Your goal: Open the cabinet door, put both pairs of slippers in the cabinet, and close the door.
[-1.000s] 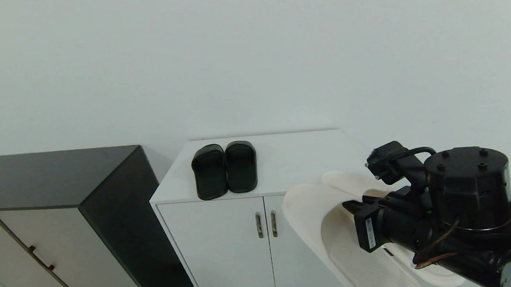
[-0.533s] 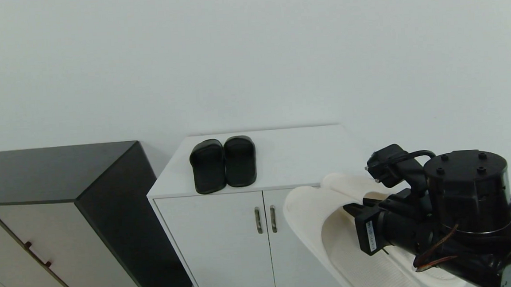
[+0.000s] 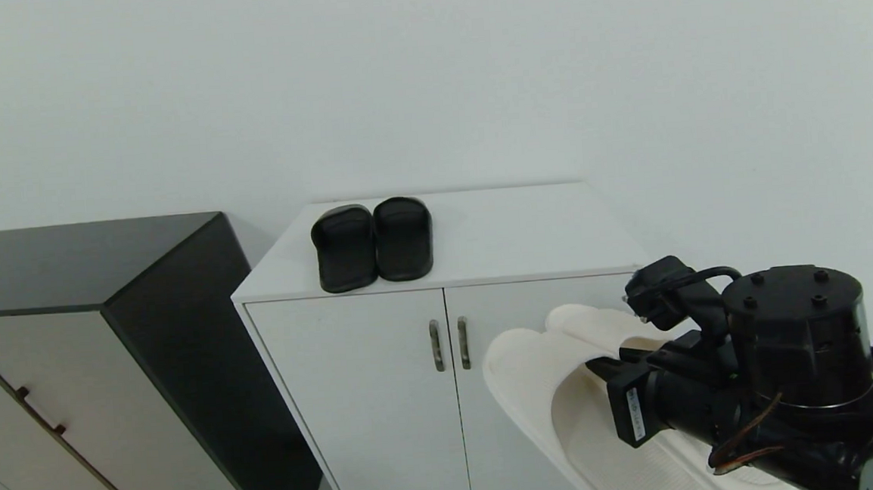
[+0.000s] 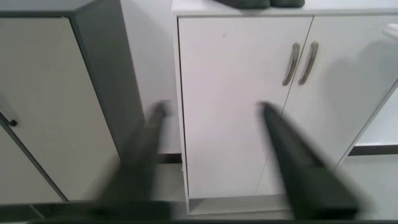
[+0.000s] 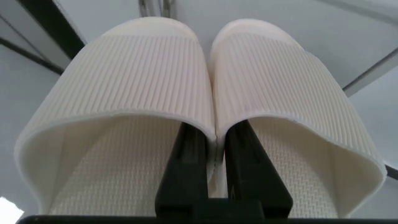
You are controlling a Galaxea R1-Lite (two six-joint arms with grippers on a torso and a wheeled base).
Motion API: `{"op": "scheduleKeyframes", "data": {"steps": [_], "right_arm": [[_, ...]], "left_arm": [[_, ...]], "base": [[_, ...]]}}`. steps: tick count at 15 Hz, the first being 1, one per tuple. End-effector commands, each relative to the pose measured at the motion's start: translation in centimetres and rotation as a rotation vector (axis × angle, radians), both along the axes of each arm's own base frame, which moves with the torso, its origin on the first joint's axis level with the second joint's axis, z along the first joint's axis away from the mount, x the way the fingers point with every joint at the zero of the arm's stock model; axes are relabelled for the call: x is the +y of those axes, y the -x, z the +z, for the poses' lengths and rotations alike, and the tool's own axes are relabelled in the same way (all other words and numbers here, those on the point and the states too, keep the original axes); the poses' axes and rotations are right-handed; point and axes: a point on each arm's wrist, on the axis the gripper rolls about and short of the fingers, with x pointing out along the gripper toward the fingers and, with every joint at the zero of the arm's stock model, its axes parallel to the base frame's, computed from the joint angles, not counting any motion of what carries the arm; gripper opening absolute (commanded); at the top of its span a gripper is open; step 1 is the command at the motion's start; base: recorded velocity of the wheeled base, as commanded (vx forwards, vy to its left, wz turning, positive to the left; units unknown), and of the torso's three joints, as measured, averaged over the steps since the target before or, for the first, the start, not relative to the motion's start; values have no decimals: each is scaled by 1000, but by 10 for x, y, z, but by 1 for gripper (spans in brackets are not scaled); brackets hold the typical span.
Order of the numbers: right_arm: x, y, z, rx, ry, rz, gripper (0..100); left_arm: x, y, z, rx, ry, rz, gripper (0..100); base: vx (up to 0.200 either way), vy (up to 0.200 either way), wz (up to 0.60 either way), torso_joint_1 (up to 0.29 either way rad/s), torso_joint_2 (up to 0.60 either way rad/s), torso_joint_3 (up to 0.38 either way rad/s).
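Note:
A white cabinet (image 3: pixel 370 400) stands with both doors shut, its two metal handles (image 3: pixel 449 344) side by side at the middle. On its top lies a black pair of slippers (image 3: pixel 373 243). My right gripper (image 3: pixel 603 360) is shut on a white pair of slippers (image 3: pixel 551 389), held in the air before the right door. In the right wrist view, the gripper (image 5: pixel 214 140) pinches the two inner edges of the white slippers (image 5: pixel 124 81) together. My left gripper (image 4: pixel 214 107) is open, facing the left door (image 4: pixel 236 74), apart from the handles (image 4: pixel 300 62).
A dark cabinet (image 3: pixel 66 267) with pale drawer fronts stands close to the left of the white one, with a narrow gap between them. A plain wall lies behind. Floor shows beneath the white cabinet (image 4: pixel 249 205).
The whole head picture has shifted, so the cabinets sit higher in it: the camera moved. The right gripper still holds the white slippers before the right door.

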Motion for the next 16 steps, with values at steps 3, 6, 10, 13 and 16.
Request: {"op": "scheduleKeyframes", "data": {"steps": [3, 6, 10, 13, 16], "right_arm": [[1, 0, -6, 20, 13, 22, 0], [1, 1, -7, 22, 16, 22, 0], [-1, 2, -6, 19, 15, 16, 0], [-1, 2, -6, 12, 10, 17, 0], [-1, 2, -8, 19, 18, 18, 0]], "left_arm": [[0, 0, 0, 1, 0, -1, 100], [0, 0, 0, 1, 29, 8, 100], [0, -1, 2, 7, -9, 2, 100], [0, -5, 66, -85, 110, -26, 100], [-4, -34, 99, 6, 108, -190, 100]], "base": [[0, 0, 0, -222, 544, 312], [0, 0, 0, -203, 515, 310], [0, 0, 0, -179, 496, 317], [0, 0, 0, -163, 487, 321], [0, 0, 0, -136, 458, 328]]}}
